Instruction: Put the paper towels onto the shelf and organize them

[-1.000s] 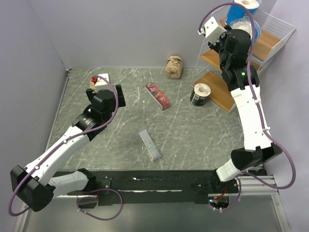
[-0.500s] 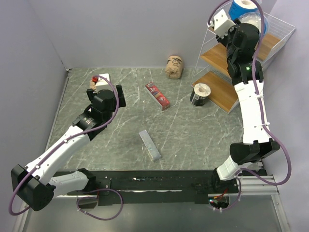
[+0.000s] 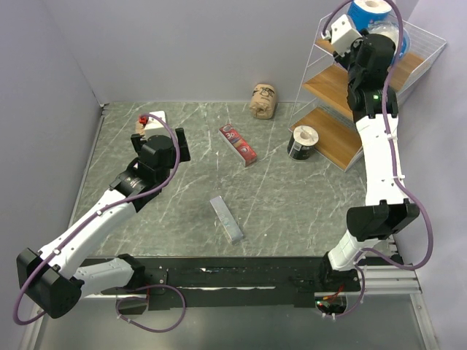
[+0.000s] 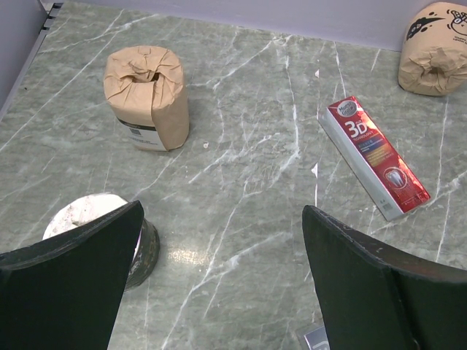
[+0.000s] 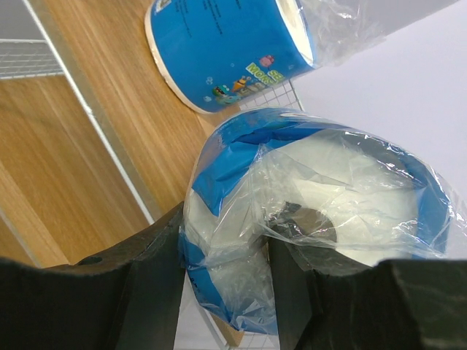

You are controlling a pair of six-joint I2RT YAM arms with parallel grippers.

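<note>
One blue roll (image 5: 314,211): clamped in my right gripper (image 5: 222,281), at shelf (image 5: 95,95) top tier.
Next: I'd set it beside shelved blue roll (image 5: 226,47), then release.
Left gripper (image 4: 221,219): wide, empty.

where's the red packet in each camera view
Top external: the red packet lies flat just above the picture's centre, angled down to the right.
Left wrist: right of centre, printed side up.
Right wrist: not in it.
Shared landmark: the tan roll with black print sits up and to the right of the packet in both the top external view and the left wrist view.
</note>
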